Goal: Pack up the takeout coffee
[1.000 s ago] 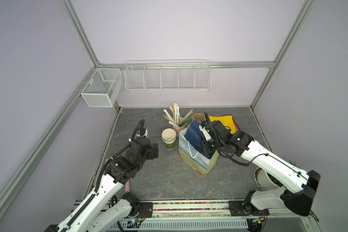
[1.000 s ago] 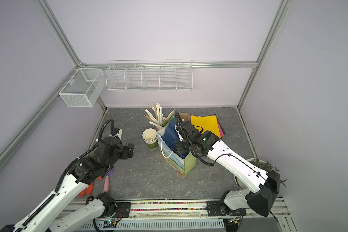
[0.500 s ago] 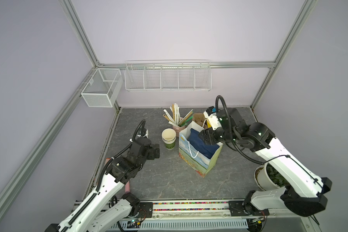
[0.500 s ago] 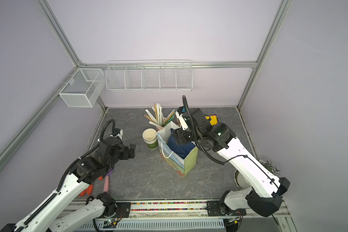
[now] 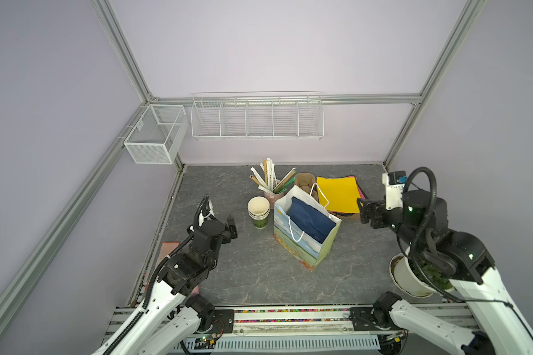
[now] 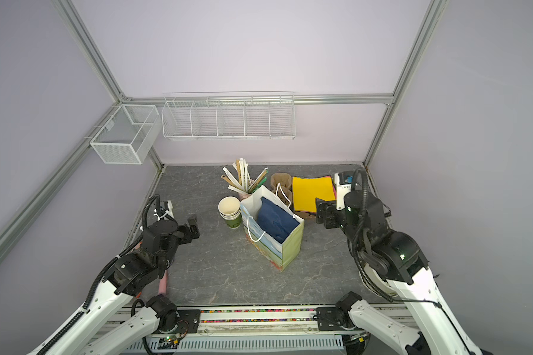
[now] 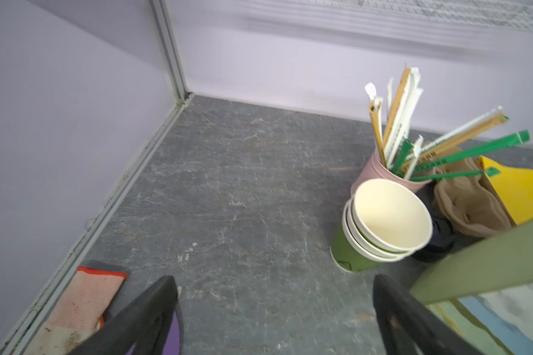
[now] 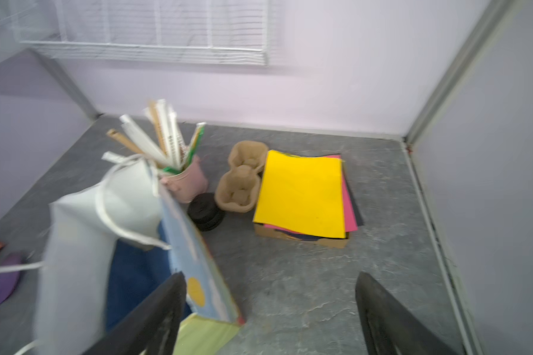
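The takeout coffee is out of view in every frame. A paper gift bag [image 5: 305,242] stands upright mid-table, with blue cloth [image 5: 311,219] filling its open mouth. My right gripper [image 5: 366,213] hangs to the right of the bag, apart from it, open. In the right wrist view its fingers [image 8: 160,310] stand wide with only bare floor and the bag's corner [image 8: 197,276] between them. My left gripper [image 5: 219,222] is left of the bag, also open and empty [image 7: 274,307], and close to a stack of lidless green cups [image 7: 382,224].
A pink cup of wrapped straws [image 5: 273,190], a cardboard cup carrier [image 8: 243,178], a stack of black lids [image 8: 205,212] and a box of coloured paper [image 5: 337,193] stand behind the bag. A plant pot [image 5: 413,276] sits front right. Gloves [image 7: 83,301] lie by the left wall.
My right gripper has lifted out of the bag's mouth, opened and swung back to the right of the bag. The left arm has hardly moved.
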{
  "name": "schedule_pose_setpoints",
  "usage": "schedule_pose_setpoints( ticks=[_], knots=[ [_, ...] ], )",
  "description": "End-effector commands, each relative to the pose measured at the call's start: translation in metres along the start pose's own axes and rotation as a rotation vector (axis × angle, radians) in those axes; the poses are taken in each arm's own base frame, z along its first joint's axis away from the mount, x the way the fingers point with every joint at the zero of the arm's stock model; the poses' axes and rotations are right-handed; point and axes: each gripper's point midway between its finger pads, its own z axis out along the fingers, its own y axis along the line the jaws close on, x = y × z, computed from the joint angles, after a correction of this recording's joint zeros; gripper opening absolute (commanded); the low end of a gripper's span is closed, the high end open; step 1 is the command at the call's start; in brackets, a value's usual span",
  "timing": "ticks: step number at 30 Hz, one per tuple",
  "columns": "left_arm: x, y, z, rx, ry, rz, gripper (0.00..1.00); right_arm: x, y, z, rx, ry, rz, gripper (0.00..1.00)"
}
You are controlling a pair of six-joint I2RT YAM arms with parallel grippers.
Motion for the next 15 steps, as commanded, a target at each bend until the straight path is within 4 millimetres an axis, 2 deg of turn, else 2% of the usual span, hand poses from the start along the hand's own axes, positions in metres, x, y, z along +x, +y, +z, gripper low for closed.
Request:
schedule_pose_setpoints(
  ticks=[1,3,7,10,13,15],
  knots=[
    [-0.008,0.029,0.008,-0.16,-0.108,-0.006,0.99,0.013,-0.043,0.018,0.214,-0.08,0.027,0.89],
    [-0.002,0.042,0.017,-0.195,-0.096,-0.042,0.99,0.031,-0.061,0.026,0.282,-0.114,0.056,0.89],
    [0.012,0.065,0.04,-0.252,-0.085,-0.102,0.99,0.077,-0.077,0.062,0.353,-0.119,-0.004,0.89],
    [0.019,0.078,0.056,-0.321,-0.089,-0.115,0.99,0.1,-0.083,0.086,0.362,-0.073,0.029,0.89],
    [0.018,0.077,0.069,-0.339,-0.144,-0.078,0.99,0.118,-0.091,0.12,0.415,-0.033,-0.026,0.89],
    [0.025,0.078,0.082,-0.352,-0.177,-0.036,0.99,0.137,-0.095,0.149,0.43,0.013,-0.033,0.89]
  ],
)
